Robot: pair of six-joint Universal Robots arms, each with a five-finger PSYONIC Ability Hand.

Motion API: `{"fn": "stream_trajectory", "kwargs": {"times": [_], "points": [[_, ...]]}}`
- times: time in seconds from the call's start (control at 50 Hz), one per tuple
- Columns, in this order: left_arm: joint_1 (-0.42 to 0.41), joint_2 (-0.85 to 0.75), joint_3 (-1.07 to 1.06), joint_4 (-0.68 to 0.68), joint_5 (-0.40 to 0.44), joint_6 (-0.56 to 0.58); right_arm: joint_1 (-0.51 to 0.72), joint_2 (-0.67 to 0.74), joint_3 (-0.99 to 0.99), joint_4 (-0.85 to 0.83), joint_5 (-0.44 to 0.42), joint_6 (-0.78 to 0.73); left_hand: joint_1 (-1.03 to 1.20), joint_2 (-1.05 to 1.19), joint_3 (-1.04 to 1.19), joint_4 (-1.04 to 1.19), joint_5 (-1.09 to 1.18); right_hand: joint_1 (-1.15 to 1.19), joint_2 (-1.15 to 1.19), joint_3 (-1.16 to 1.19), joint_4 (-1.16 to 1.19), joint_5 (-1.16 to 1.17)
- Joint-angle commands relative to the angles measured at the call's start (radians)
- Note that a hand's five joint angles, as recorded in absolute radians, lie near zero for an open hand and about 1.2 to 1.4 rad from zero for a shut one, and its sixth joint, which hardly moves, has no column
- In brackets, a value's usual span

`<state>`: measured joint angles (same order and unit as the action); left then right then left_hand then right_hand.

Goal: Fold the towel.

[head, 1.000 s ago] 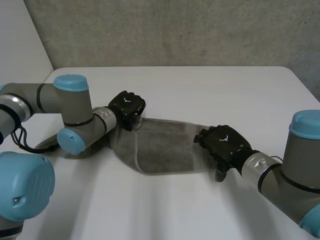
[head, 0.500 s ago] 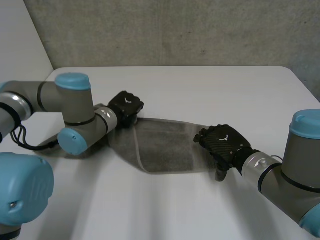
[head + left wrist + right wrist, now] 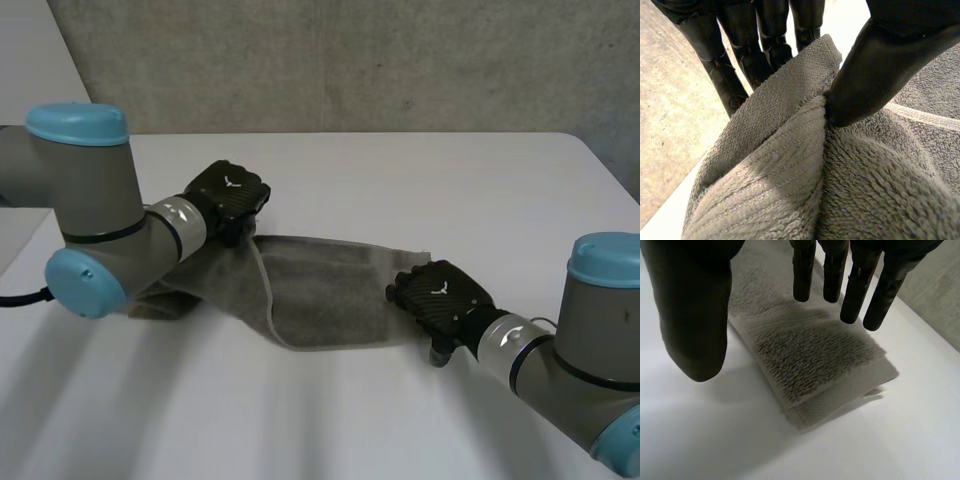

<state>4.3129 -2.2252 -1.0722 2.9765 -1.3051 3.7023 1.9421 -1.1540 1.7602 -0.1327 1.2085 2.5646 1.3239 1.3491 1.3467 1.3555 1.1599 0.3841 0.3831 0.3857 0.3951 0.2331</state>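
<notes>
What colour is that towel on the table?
The towel is grey with a paler band, clearest in the left wrist view.

Grey terry-cloth towel (image 3: 325,295): rough looped pile, matt throughout, crossed by a flat-woven band (image 3: 925,117) of tighter, smoother cloth. The black left hand (image 3: 228,192) was of smooth, hard plastic, and its thumb (image 3: 875,75) had a dull sheen. The black right hand (image 3: 440,297) carried a fine woven pattern on its back, semi-matt. The white table (image 3: 420,180) was smooth and matt. The grey arm joints (image 3: 95,190) looked like satin-finished metal. The light-blue caps (image 3: 77,122) were smooth, faintly glossy plastic. The grey wall (image 3: 350,60) behind was rough and mottled.
</notes>
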Motion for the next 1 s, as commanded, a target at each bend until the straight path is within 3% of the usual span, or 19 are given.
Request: {"fn": "stream_trajectory", "kwargs": {"times": [0.02,0.6,0.82,1.0], "points": [[0.037,0.041,-0.057,0.007,0.000,-0.005,0.003,0.066,-0.019,-0.015,0.008,-0.018,0.029,0.003,0.006,-0.003,0.018,0.082,0.084,0.081,0.072,0.059],[0.142,0.093,-0.080,0.007,0.007,-0.054,0.049,0.204,-0.166,-0.105,0.115,0.022,0.026,0.001,0.003,-0.006,0.015,0.314,0.315,0.313,0.303,0.291],[0.142,0.095,-0.115,0.009,0.013,-0.058,0.049,0.201,-0.200,-0.127,0.149,0.069,0.035,0.009,0.012,0.003,0.024,0.699,0.700,0.697,0.688,0.675],[0.140,0.096,-0.135,0.009,0.013,-0.058,0.044,0.171,-0.197,-0.122,0.151,0.074,0.072,0.047,0.050,0.041,0.062,0.743,0.744,0.741,0.732,0.720]]}}
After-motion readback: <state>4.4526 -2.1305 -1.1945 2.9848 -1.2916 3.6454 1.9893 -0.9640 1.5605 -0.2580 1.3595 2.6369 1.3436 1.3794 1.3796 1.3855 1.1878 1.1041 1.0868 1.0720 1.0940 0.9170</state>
